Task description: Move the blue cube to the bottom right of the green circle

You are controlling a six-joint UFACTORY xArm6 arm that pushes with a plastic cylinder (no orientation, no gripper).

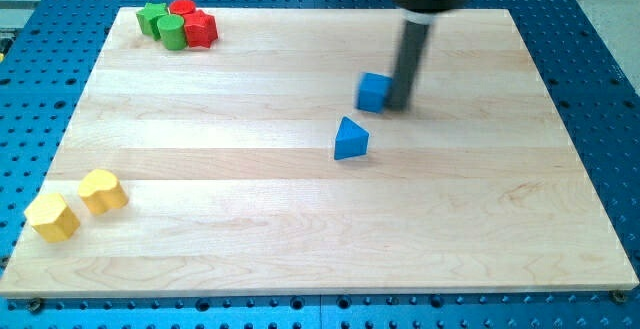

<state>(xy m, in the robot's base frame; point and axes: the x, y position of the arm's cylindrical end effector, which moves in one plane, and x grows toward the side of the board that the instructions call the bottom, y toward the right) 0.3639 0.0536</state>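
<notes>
The blue cube (373, 92) sits on the wooden board (300, 239) right of centre, in the upper half. My tip (399, 105) is moving fast by the cube's right side. The green circle (172, 31), a short green cylinder, stands in the cluster at the board's top left corner, far to the left of the cube. A blue triangular block (350, 139) lies just below and left of the cube.
Around the green circle are a green star-like block (152, 16), a red round block (183, 9) and a red star-like block (202, 29). Two yellow blocks (102, 190) (52, 216) lie near the bottom left corner. The board's edges drop to a blue perforated table (600, 89).
</notes>
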